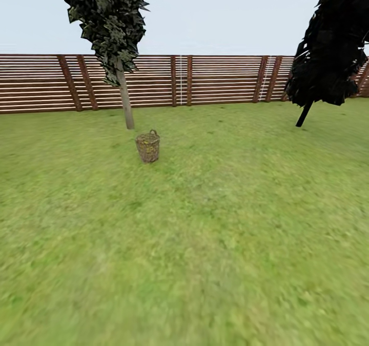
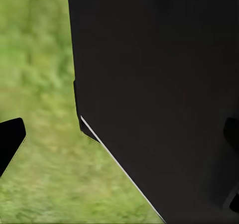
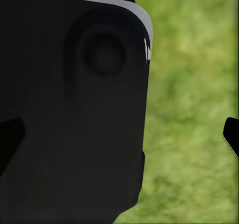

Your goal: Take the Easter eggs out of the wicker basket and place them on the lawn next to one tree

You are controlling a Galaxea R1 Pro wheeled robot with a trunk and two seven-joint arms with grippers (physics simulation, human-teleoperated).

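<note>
The wicker basket (image 1: 147, 147) stands on the lawn (image 1: 215, 223) some way ahead, left of centre in the head view. Yellow patches show at its mouth, but I cannot make out the Easter eggs one by one. Just behind the basket rises the tree (image 1: 125, 102), with a pale slender trunk and dark mottled leaves. In the left wrist view my left gripper (image 2: 120, 137) is open, its dark fingertips (image 2: 11, 139) wide apart over grass and a black part of the robot. My right gripper (image 3: 120, 134) is open too, holding nothing.
A brown slatted fence (image 1: 220, 79) closes the garden at the back. A black leaning tree (image 1: 330, 48) stands at the right. Open grass stretches between me and the basket.
</note>
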